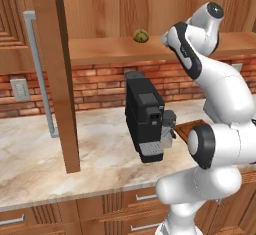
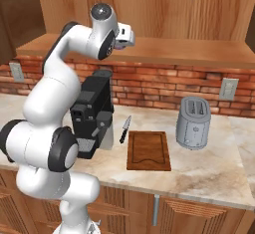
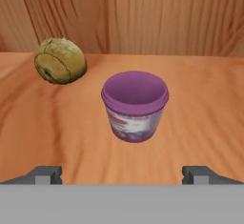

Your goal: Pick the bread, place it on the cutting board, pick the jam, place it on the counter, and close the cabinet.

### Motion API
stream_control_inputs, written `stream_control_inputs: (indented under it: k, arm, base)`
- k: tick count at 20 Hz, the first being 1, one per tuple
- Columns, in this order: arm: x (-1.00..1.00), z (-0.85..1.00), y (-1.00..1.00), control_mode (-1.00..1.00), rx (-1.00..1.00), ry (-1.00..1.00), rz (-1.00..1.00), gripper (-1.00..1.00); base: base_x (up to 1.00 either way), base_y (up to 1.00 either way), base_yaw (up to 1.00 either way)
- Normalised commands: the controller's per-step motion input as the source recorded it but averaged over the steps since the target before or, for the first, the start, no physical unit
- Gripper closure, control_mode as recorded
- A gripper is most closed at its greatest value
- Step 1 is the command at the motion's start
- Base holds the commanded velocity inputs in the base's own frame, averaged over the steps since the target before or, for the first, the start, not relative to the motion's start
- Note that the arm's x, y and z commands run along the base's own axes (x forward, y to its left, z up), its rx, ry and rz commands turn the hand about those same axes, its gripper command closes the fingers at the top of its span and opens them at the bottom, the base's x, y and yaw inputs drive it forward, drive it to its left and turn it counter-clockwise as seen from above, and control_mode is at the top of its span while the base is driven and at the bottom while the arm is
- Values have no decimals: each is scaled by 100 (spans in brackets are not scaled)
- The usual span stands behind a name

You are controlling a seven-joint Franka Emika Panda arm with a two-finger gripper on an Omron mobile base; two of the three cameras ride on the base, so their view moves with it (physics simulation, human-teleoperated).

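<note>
Bread (image 3: 60, 60): on cabinet shelf (image 3: 57, 123), beside jam (image 3: 135, 106), apart. Likely light, soft, crumbly; grip gently across widest middle. Jam: probably rigid, smooth, slippery; grip mid-wall below lid. Gripper (image 3: 123, 174): jaws wide apart, empty, short of jam. Cutting board (image 2: 148, 150) bare on counter (image 2: 209, 173).

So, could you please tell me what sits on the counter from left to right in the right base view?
Coffee machine → knife → cutting board → toaster, all on the counter.
</note>
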Motion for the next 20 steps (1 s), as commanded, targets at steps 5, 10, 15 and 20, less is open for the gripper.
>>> stream_control_inputs:
  k: [5,10,15,20]
  arm:
    - [26,0,0,-100,0,0,0,-100]
    - [19,0,0,-100,0,0,0,-100]
    - [22,0,0,-100,0,0,0,-100]
    - [20,0,0,-100,0,0,0,-100]
  base:
    - [0,0,0]
    - [0,0,0]
    - [0,0,0]
    - [0,0,0]
